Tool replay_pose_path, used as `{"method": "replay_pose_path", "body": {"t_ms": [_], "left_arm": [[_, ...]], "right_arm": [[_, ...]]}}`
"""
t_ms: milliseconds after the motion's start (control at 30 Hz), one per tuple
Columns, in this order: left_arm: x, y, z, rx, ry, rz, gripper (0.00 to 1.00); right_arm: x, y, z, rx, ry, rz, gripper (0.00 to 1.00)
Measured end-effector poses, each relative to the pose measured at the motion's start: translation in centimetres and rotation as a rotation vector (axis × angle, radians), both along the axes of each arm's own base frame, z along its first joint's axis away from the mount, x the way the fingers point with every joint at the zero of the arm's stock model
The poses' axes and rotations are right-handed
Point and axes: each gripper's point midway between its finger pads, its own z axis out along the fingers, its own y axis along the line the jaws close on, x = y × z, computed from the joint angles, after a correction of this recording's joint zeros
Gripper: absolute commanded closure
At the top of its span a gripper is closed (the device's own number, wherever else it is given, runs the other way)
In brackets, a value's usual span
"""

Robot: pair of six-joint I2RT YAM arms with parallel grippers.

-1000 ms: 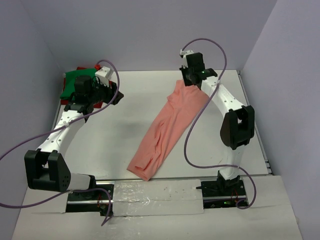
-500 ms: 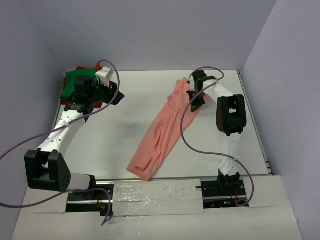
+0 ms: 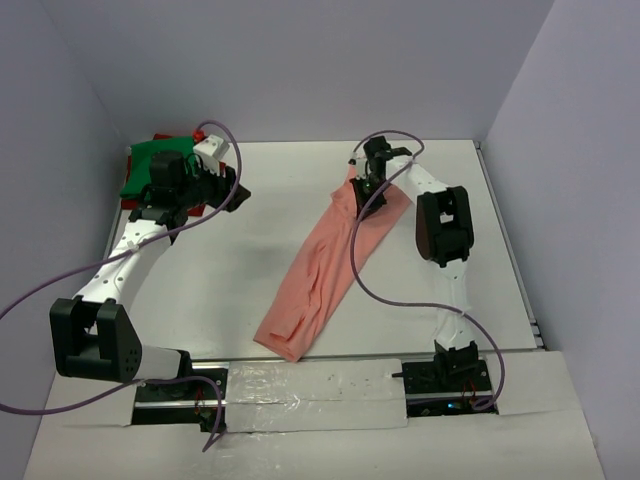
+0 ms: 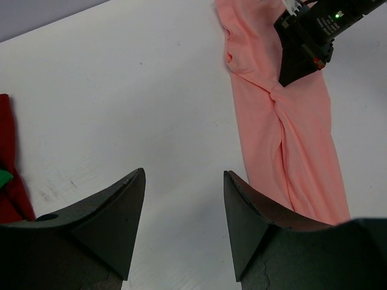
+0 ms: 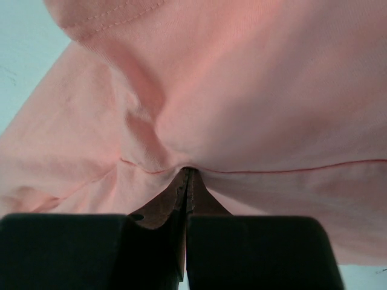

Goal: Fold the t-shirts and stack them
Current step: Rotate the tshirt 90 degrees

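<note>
right gripper (image 5: 186, 175) pinches shut on the far end of the salmon-pink t-shirt (image 3: 320, 265), which lies lengthwise on the desk (image 3: 230, 270); left gripper (image 4: 184, 174) hangs part open, empty, near the green t-shirt (image 3: 148, 165) and dark red t-shirt (image 4: 6, 145).

Three t-shirts, two arms, one table.

The t-shirts number three: one pink t-shirt (image 3: 325, 265), one green t-shirt (image 3: 142, 170) and one dark red t-shirt (image 4: 11, 175). There are two robot arms, a left arm (image 3: 120, 262) and a right arm (image 3: 445, 225). They carry two grippers, the left gripper (image 4: 184, 176) and the right gripper (image 5: 186, 181), each with two fingers. There are two purple cables, a left cable (image 3: 236, 160) and a right cable (image 3: 388, 133). One white table (image 3: 230, 270) lies under everything.
</note>
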Motion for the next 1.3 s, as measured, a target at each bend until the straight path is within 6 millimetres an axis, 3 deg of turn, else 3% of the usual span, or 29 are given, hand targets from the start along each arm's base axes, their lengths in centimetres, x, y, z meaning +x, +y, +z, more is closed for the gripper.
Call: {"method": "replay_pose_path", "body": {"t_ms": [300,500,633,767,900,1000,1200,1300], "left_arm": [[-0.3,-0.2,-0.1,0.001,0.002,-0.021,0.37],[-0.3,-0.3,-0.1,0.000,0.002,-0.024,0.37],[-0.3,-0.3,0.0,0.000,0.001,-0.024,0.37],[-0.4,-0.2,0.1,-0.001,-0.004,-0.024,0.37],[-0.7,-0.2,-0.2,-0.002,0.000,-0.023,0.37],[-0.9,-0.2,-0.8,-0.003,0.005,-0.022,0.37],[-1.1,-0.2,-1.6,-0.003,0.019,-0.021,0.37],[-1.0,-0.2,-1.5,-0.006,0.013,-0.021,0.38]], "right_arm": [[3.1,4.3,0.7,-0.211,-0.249,0.106,1.00],[7.2,11.0,2.9,-0.156,-0.425,0.197,1.00],[7.7,13.8,4.2,-0.120,-0.488,0.241,1.00],[7.5,14.6,4.1,-0.123,-0.513,0.249,1.00],[5.6,11.4,3.1,-0.235,-0.513,0.210,1.00],[4.9,7.8,4.6,-0.326,-0.545,0.152,1.00],[7.9,0.4,10.9,-0.372,-0.685,-0.075,1.00],[9.1,-3.5,12.1,-0.388,-0.693,-0.170,1.00]]}}
